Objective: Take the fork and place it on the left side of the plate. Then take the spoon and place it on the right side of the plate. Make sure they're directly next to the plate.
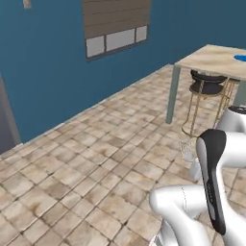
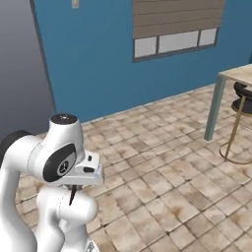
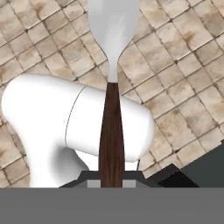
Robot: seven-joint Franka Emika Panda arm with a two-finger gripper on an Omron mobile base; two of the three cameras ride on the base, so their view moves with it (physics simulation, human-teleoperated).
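Observation:
My gripper (image 3: 111, 180) is shut on the fork (image 3: 111, 131), whose dark brown handle rises from between the jaws to a pale silvery head cut off by the top edge of the hand view. In the right base view the gripper (image 2: 75, 187) hangs under the folded arm with the dark fork (image 2: 73, 196) pointing down over the floor. A sliver of the blue plate (image 1: 240, 58) lies on the wooden table (image 1: 211, 57) far off at the right. The spoon is out of view.
Brown tiled floor (image 1: 96, 158) stretches between me and the table (image 2: 236, 74). A black stool with gold legs (image 1: 206, 86) stands under the table. A blue wall with a shuttered window (image 2: 172, 29) runs along the back.

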